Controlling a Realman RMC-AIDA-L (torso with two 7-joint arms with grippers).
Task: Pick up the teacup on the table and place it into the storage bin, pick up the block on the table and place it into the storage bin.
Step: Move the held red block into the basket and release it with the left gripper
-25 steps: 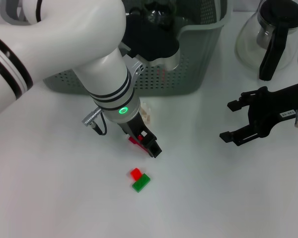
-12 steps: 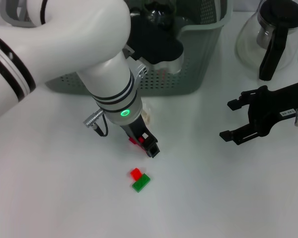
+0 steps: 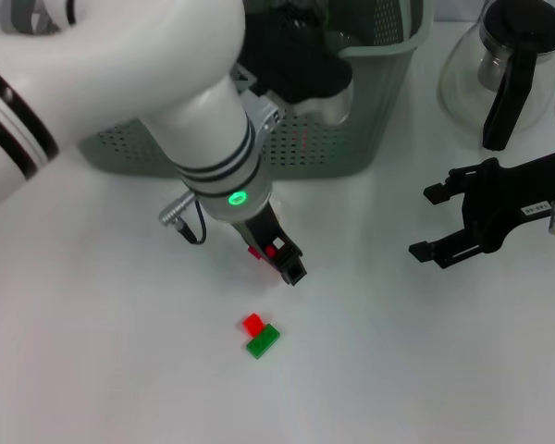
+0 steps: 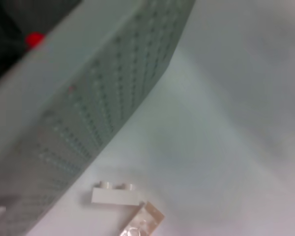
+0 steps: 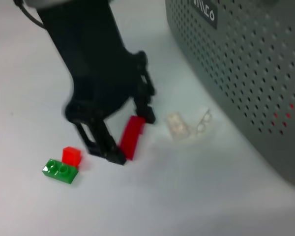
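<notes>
My left gripper hangs over the table in front of the storage bin, shut on a red block that stands tilted between its black fingers. A small red block and a green block lie joined on the table just below it. Beside the bin's perforated wall lie a white block and a clear block. The white block shows in the left wrist view. The teacup is out of view. My right gripper hovers open and empty at the right.
A glass coffee pot with a black handle stands at the back right, behind my right arm. The bin holds dark items I cannot make out and something red. White table surface lies all around the red and green blocks.
My left gripper has shifted slightly right and risen with the red block in it. The blocks on the table and the right arm have not moved.
</notes>
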